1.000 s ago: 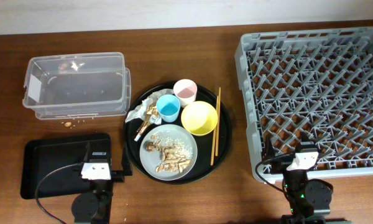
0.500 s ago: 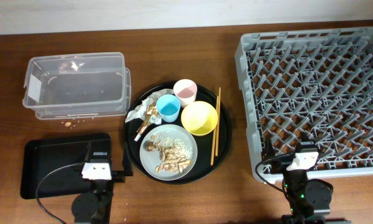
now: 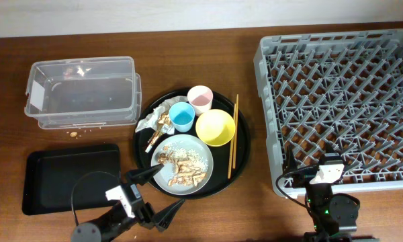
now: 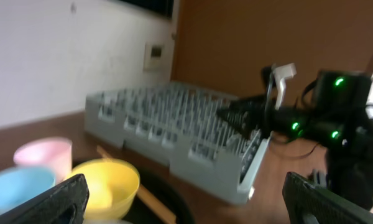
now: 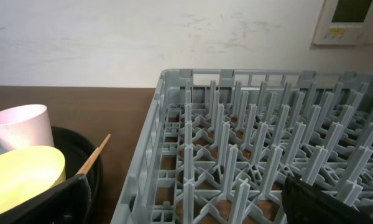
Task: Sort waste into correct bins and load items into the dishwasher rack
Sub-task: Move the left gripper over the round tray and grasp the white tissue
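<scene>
A round black tray (image 3: 240, 156) holds the pink cup (image 3: 201, 99), light-blue cup (image 3: 183, 117), yellow bowl (image 3: 215, 128), grey-blue plate (image 3: 200, 144) with rice and brown scraps (image 3: 181, 168), chopsticks (image 3: 233, 136) and crumpled napkin with gold wrapper bits (image 3: 152, 122). My left gripper (image 3: 157, 193) is open and empty, high over the plate's front-left edge. Its view (image 4: 186, 208) shows the pink cup (image 4: 43, 155), blue cup (image 4: 18, 186), bowl (image 4: 109, 183) and rack (image 4: 174, 130). My right gripper (image 3: 320, 163) (image 5: 186, 211) is open and empty at the front edge of the grey rack (image 3: 339, 107) (image 5: 248, 155).
The clear tub (image 3: 80, 91) stands at the back left with crumbs beside it. The shallow black rectangular tray (image 3: 67, 176) lies at the front left. The right wrist view also shows the pink cup (image 5: 22, 124), bowl (image 5: 22, 174) and a chopstick (image 5: 93, 155).
My left arm has swung right, from over the black rectangular tray to the front of the round tray, now facing the rack. The right arm has not moved.
</scene>
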